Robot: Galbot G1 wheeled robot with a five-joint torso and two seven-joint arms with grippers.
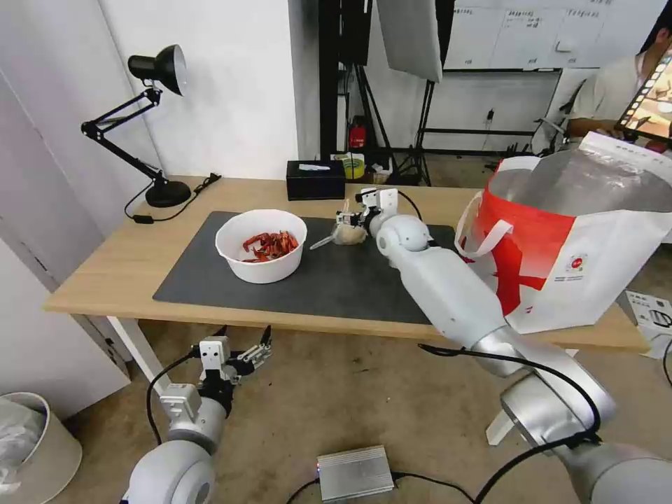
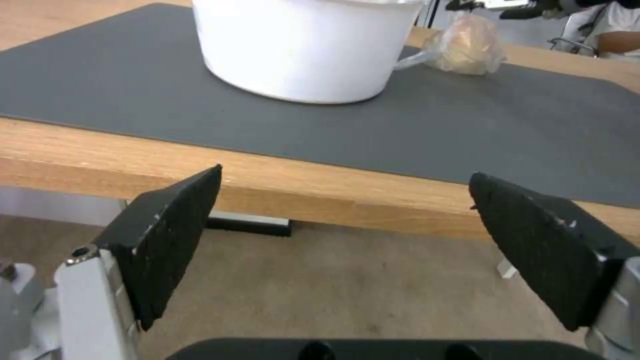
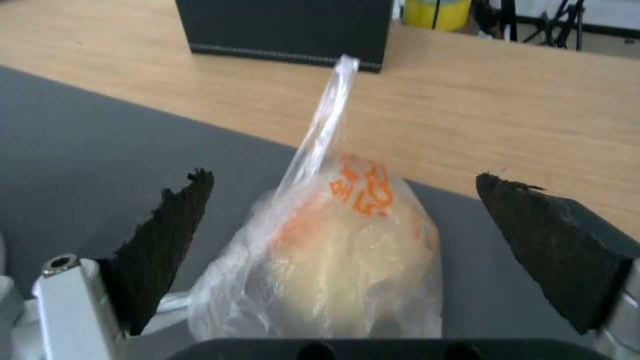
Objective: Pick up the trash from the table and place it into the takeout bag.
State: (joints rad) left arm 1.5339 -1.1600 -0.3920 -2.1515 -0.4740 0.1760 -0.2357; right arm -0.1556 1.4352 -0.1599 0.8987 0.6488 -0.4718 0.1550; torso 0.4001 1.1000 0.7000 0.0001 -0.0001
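Step in hand: pick of knotted bag [image 3: 347, 250], not yet gripped. Right gripper [image 3: 343, 200] spread wide, pads either side of bag, neither touching; bag sits on dark mat [image 1: 336, 280] at mat's 12 o'clock edge, tail pointing up toward black tissue box [image 1: 316, 179]. Left gripper [image 2: 343, 200] also spread, parked below table [image 1: 98, 280] edge at 7 o'clock. Bowl [image 1: 261, 245] w/ red scraps at 9 o'clock of knotted bag. Takeout bag [image 1: 567, 245] open at 3 o'clock. Next, prob.: close on bag body, gently (soft, slippery), lift, carry over to tote mouth.
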